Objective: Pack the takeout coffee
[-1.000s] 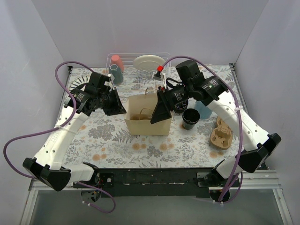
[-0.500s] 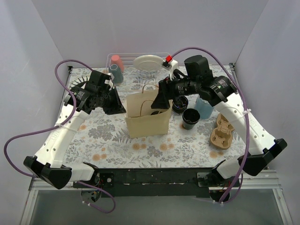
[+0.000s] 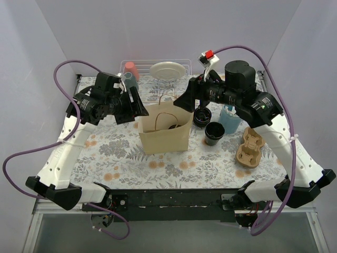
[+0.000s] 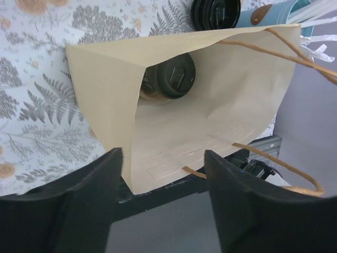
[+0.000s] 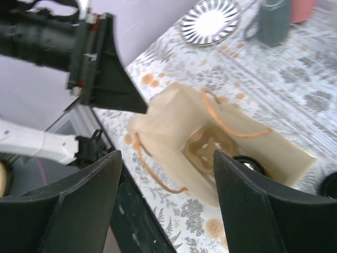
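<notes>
The brown paper bag (image 3: 164,133) stands open mid-table. Inside it lies a black lidded coffee cup (image 4: 169,76) beside a brown cardboard piece (image 5: 209,147); the right wrist view shows that cup (image 5: 247,164) on the bag's right side. Right of the bag stand another lidded black cup (image 3: 201,117) and an open black cup (image 3: 214,132). My left gripper (image 3: 138,108) hovers open at the bag's left rim, nothing between its fingers (image 4: 84,200). My right gripper (image 3: 182,102) hangs open above the bag's right rim, holding nothing.
A light-blue cup of white sticks (image 3: 229,120) and a cardboard cup carrier (image 3: 248,148) sit to the right. At the back, a wire rack (image 3: 156,74) holds teal and red tumblers and a plate. A striped plate (image 5: 210,20) lies far left.
My left gripper has opened and let go of the bag's left rim. My right arm has risen up and back out of the bag. The bag now stands more upright.
</notes>
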### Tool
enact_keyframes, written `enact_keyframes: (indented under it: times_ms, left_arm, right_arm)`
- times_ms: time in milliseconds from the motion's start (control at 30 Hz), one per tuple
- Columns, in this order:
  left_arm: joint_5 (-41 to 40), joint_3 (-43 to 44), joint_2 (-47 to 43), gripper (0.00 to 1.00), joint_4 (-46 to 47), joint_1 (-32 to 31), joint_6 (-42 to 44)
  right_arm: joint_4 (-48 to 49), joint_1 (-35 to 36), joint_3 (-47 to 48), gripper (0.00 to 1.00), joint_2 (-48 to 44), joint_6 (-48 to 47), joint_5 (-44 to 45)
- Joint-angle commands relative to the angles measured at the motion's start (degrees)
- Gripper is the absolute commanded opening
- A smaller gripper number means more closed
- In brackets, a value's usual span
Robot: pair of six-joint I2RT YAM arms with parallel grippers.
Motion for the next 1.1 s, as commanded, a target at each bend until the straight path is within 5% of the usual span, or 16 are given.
enact_keyframes:
  times_ms: [0, 100, 167, 233, 500, 567, 800, 1067]
  left_arm:
    - [-2.66, 5.13, -0.56, 0.71, 2.03, 0.14, 2.28]
    - [-5.21, 8.2, -0.82, 0.81, 3.79, 0.23, 5.18]
    - [-5.74, 9.79, -1.26, 0.98, 5.27, 0.14, 7.1]
    - [-5.66, 9.53, -2.66, 0.98, 6.6, 0.14, 7.91]
    - [-7.15, 1.8, -9.61, 0.98, 10.47, 0.14, 7.47]
    - [-7.77, 1.62, -10.22, 0.98, 9.68, 0.14, 7.38]
    - [-7.33, 1.36, -9.97, 0.98, 8.01, 0.14, 8.52]
    - [-7.77, 1.27, -11.1, 0.98, 5.81, 0.22, 7.82]
  right_arm:
    - [-0.53, -0.11, 2.05, 0.77, -1.28, 0.48, 19.4]
    - [-4.05, -0.2, 2.84, 0.77, -1.63, -2.69, 33.05]
    - [-6.6, -2.03, 1.97, 0.77, -1.37, -4.52, 46.43]
    - [-8.11, -4.93, 0.56, 0.76, -0.32, -6.73, 49.18]
    - [-16.98, -20.93, -4.01, 0.67, 5.22, -8.41, 38.02]
    - [-13.07, -22.95, -6.19, 0.65, 5.31, -9.45, 36.71]
    - [-6.1, -27.62, -4.89, 0.5, 11.02, -9.81, 34.15]
    - [-4.61, -29.11, -3.57, 0.5, 16.64, -10.16, 36.71]
